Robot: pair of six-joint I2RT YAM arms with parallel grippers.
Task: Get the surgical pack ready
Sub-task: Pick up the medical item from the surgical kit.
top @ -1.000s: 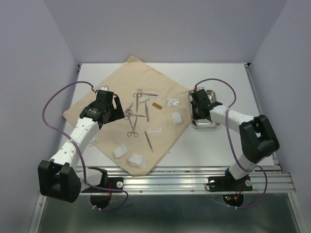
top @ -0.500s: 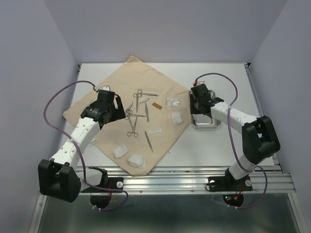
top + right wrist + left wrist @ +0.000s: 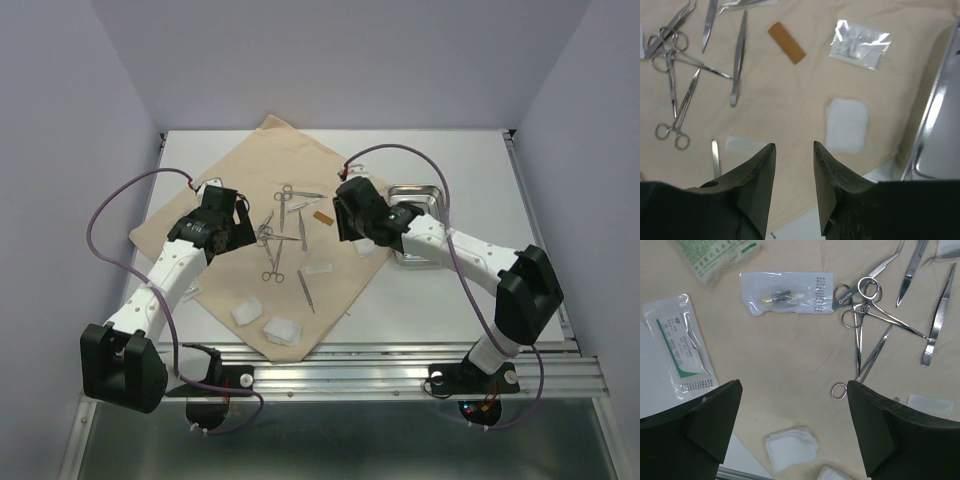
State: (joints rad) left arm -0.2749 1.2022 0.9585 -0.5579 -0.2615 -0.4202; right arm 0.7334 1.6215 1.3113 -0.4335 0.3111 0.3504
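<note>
Pale lilac walls (image 3: 330, 60) close in on three sides of a white table (image 3: 470, 160). A ribbed metal rail (image 3: 350, 368) runs along its near edge, with a grey-green panel (image 3: 350, 440) below. The light is soft and even.

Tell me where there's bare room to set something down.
Free: the far corner of the cloth, beyond the scissors; the table in front of the steel tray, right of the cloth. Crowded: the cloth's middle with forceps, its near corner with gauze pads.
</note>
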